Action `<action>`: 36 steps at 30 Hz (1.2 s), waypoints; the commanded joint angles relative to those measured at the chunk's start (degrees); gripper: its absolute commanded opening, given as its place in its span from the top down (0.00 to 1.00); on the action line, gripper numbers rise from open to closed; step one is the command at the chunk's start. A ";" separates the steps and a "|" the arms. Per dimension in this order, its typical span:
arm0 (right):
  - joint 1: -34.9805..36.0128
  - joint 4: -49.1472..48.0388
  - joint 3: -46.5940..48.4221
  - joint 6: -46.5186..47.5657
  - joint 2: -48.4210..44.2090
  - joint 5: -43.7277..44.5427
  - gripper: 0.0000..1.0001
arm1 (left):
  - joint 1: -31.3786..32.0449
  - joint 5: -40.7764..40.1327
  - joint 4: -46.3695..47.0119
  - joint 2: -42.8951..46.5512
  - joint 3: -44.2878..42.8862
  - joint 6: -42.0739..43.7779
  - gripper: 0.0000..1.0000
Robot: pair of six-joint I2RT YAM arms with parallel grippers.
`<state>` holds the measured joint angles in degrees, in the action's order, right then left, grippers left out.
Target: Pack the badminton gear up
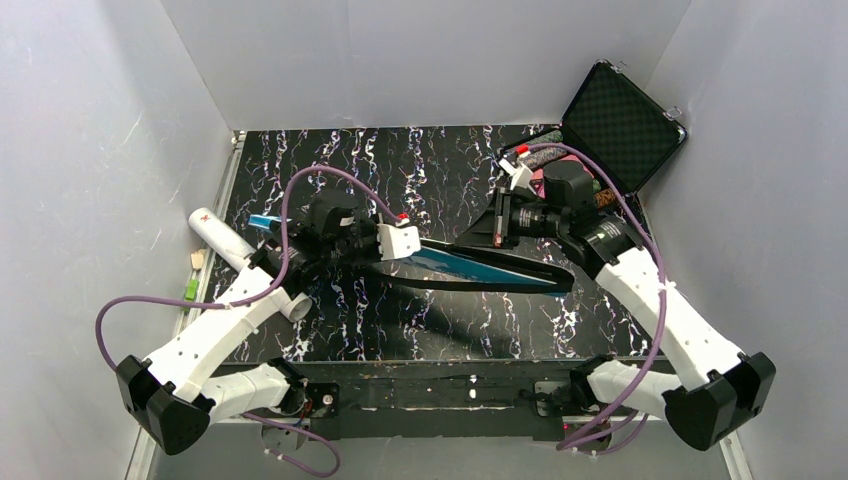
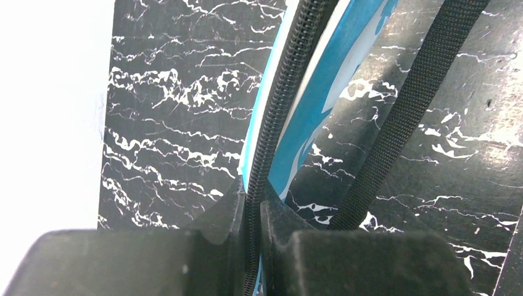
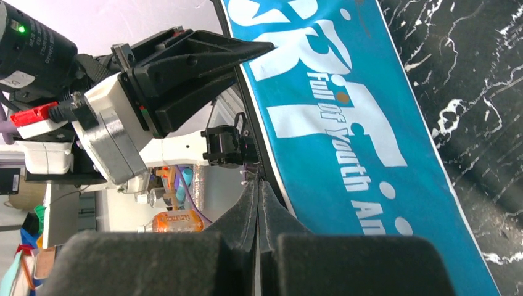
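Note:
The blue "SPORT" bag (image 1: 470, 265) stands on edge across the middle of the table, held up between both arms. My left gripper (image 1: 408, 242) is shut on the bag's black zipper edge (image 2: 271, 123), and blue fabric (image 2: 305, 117) shows beside it. My right gripper (image 1: 497, 225) is shut, its tips (image 3: 258, 185) pinching the bag's black edge beside the lettered side (image 3: 358, 123); what lies between them is hidden. The long white tube (image 1: 222, 240) lies at the left, partly under the left arm. Rackets and shuttlecocks are out of view.
The black hard case (image 1: 620, 125) stands open at the back right, close behind the right arm. The bag's black strap (image 2: 407, 117) trails over the marbled table (image 1: 400, 160). White walls close in on three sides. Small items (image 1: 194, 272) lie by the left wall.

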<state>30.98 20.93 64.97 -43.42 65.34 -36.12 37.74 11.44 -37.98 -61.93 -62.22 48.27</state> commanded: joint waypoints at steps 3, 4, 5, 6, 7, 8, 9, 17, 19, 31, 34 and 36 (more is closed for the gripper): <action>-1.85 7.78 -0.37 3.32 -6.43 0.08 0.99 | -0.22 -0.83 2.39 2.09 -0.65 0.76 1.00; -2.22 9.36 -0.38 3.68 -7.13 0.28 0.99 | -0.30 -0.65 2.30 2.16 -0.56 0.77 1.00; -2.62 10.20 -0.37 3.90 -7.78 0.46 0.99 | -0.28 -0.63 2.18 2.29 -0.46 0.71 1.00; -3.12 11.17 -0.37 4.21 -8.48 0.57 0.99 | -0.24 -0.63 2.14 2.30 -0.52 0.75 1.00; -3.59 12.13 -0.26 4.32 -9.12 0.65 0.99 | -0.27 -0.60 2.05 2.31 -0.39 0.73 1.00; -4.09 13.15 -0.05 4.47 -9.58 0.76 0.99 | -0.28 -0.58 1.91 2.34 -0.38 0.78 1.00; -4.62 14.35 0.24 4.68 -10.02 0.85 0.99 | -0.29 -0.58 1.86 2.37 -0.33 0.86 1.00; -5.67 11.72 -0.61 2.61 -9.52 0.11 0.57 | -0.22 0.00 0.95 1.99 -1.80 1.20 1.00; -5.58 8.37 0.16 1.05 -8.40 0.40 0.45 | -0.15 0.29 0.44 1.75 -2.01 1.26 1.00; 7.87 17.98 18.00 24.54 7.37 17.85 0.21 | 0.01 7.48 -5.57 0.74 -4.79 3.59 1.00; 9.64 16.36 16.18 27.22 7.61 18.01 0.23 | 0.02 9.65 -6.60 0.08 -5.73 3.24 1.00; 10.41 15.71 15.01 27.95 7.69 17.68 0.27 | -0.02 10.38 -6.62 -0.21 -6.19 2.41 1.00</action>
<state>40.14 37.04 80.16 -22.00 73.21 -21.12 37.67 16.14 -46.57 -62.67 -64.20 51.44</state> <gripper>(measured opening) 0.761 0.055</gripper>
